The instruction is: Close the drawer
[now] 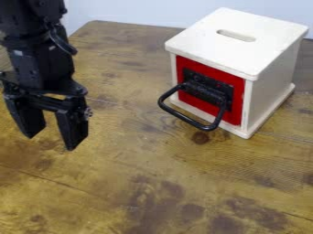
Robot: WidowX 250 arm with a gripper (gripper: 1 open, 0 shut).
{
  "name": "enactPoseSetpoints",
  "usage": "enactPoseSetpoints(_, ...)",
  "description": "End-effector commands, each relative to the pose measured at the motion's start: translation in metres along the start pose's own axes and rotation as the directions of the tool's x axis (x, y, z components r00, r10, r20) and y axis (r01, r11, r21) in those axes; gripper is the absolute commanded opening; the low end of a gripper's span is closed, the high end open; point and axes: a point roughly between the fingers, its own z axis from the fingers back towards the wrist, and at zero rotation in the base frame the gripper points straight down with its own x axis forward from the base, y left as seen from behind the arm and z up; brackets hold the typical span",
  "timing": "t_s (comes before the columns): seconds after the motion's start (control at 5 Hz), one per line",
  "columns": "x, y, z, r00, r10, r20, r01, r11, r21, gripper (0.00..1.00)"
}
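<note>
The drawer (210, 87) has a red square front panel with a black bracket and a large black wire loop handle (189, 111) hanging down toward the table. It sits in a cream wooden cube box (251, 50) with a slot (237, 36) on top, at the upper right. The red front looks about flush with the box face. My gripper (47, 126) is at the left, black, pointing down, its two fingers apart and empty, just above the table. It is well to the left of the handle, not touching it.
The wooden table (146, 183) is worn and stained brown. Its far edge runs behind the box, with a pale wall beyond.
</note>
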Motion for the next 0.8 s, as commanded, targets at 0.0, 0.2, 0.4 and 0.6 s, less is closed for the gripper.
enactPoseSetpoints(0.0,0.000,0.006,-0.008,1.000,0.000,-0.004,0.000,1.000,0.001,1.00)
enactPoseSetpoints(0.2,0.000,0.006,-0.008,1.000,-0.023,-0.002,0.023,1.000,0.013,1.00)
enactPoseSetpoints(0.4,-0.001,0.005,0.002,0.998,-0.057,0.017,0.057,0.998,0.014,1.00)
enactPoseSetpoints(0.6,0.000,0.010,0.013,0.999,-0.030,0.038,0.030,0.999,0.013,1.00)
